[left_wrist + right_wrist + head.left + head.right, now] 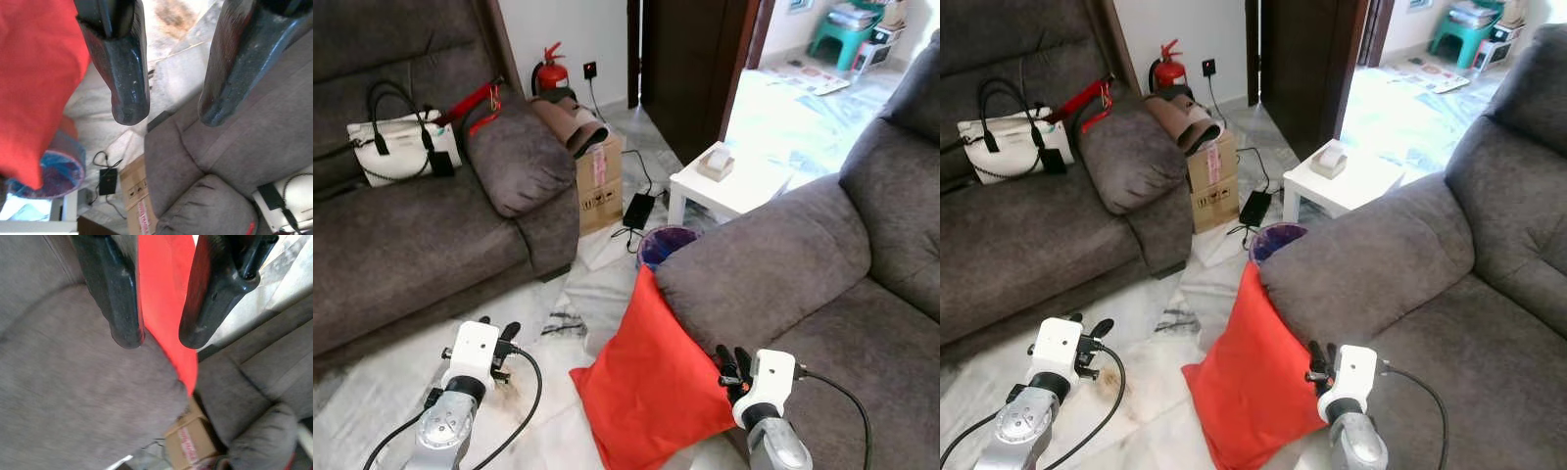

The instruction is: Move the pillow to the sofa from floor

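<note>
Right end effector [734, 364] is seen nearest, at 5 o'clock, fingers parted and straddling the edge of the bright red square fabric pillow [651, 382], likely lined up for a pinch; nothing is gripped. Left end effector [501, 338], at 7 o'clock, is open too. Pillow stands tilted on the pale marble floor [553, 313], propped against the grey plush sofa armrest [759, 264]; soft, slightly creased.

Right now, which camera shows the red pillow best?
The left eye view: the whole red pillow stands on the floor, leaning against the sofa arm. The right eye view nearly matches. The wrist views catch just a part of it: the right a red slice between black fingers, the left a large red patch beside them.
</note>
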Tool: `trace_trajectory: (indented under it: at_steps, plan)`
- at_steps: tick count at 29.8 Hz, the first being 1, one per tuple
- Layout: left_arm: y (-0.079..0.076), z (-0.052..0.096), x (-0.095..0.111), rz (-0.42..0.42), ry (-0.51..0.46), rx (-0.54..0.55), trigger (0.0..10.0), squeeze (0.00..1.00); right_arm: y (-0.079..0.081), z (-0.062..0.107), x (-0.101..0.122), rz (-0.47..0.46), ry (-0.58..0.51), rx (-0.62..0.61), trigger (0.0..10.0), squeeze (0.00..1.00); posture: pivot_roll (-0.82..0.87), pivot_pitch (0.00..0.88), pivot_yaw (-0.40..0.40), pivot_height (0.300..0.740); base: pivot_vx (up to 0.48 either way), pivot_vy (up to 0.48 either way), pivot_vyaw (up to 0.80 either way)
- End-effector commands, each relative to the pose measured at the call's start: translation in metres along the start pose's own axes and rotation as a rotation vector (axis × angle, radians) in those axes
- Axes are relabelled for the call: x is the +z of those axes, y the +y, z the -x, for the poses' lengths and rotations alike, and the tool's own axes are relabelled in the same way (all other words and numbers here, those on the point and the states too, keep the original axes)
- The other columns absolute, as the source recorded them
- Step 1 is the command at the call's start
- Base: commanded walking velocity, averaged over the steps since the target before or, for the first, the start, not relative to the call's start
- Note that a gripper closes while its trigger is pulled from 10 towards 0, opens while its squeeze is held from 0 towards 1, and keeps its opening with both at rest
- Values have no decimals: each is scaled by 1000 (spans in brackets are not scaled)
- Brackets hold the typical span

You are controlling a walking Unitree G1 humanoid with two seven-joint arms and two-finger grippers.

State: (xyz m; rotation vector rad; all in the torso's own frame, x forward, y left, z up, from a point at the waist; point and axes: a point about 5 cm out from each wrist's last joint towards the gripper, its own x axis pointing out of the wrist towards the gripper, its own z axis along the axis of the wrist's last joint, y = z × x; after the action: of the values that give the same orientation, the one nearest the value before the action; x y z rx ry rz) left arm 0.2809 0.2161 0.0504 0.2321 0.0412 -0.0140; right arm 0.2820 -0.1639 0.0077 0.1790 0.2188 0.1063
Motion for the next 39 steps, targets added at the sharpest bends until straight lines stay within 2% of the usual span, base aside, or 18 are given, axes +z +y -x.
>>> trace_trajectory:
  at_steps: [1, 5, 9, 14, 17, 21, 25, 31, 36, 39]
  plan:
    - [-1, 1, -2, 30, 12, 4, 10000, 0, 3, 3, -6, 13, 16, 10, 10000, 0, 57, 142, 41, 740, 0, 0, 0]
    - [-5, 1, 3, 27, 3, -22, 10000, 0, -3, 0, -2, 4, 27, -38, 10000, 0, 49, 133, 42, 740, 0, 0, 0]
    - [-5, -1, 7, 32, -7, -16, 10000, 0, -3, -1, -2, 7, 34, -43, 10000, 0, 50, 125, 37, 716, 0, 0, 0]
    - [-9, -3, 9, -4, -8, -26, 10000, 0, -6, 1, -1, -9, 6, -74, 10000, 0, 60, 116, 34, 716, 0, 0, 0]
    - [-9, -10, 9, 47, 5, 26, 10000, 0, -5, 1, -3, -1, 22, -86, 10000, 0, 47, 110, 35, 716, 0, 0, 0]
    - [-11, -12, 12, 49, -5, 17, 10000, 0, -5, -1, -4, -21, 49, -87, 10000, 0, 46, 100, 39, 716, 0, 0, 0]
    - [-7, -10, 12, 47, -1, 21, 10000, 0, -5, -1, -2, -13, 41, -88, 10000, 0, 47, 96, 40, 701, 0, 0, 0]
    - [-3, -12, 12, 49, 4, 32, 10000, 0, -7, 0, -3, -16, 36, -102, 10000, 0, 50, 108, 41, 701, 0, 0, 0]
    - [-5, -14, 13, 53, 2, 28, 10000, 0, -7, -1, -5, -22, 67, -118, 10000, 0, 42, 120, 42, 701, 0, 0, 0]
    - [-7, -15, 14, 57, -1, 24, 10000, 0, -5, -1, -5, -32, 61, -108, 10000, 0, 42, 124, 43, 686, 0, 0, 0]
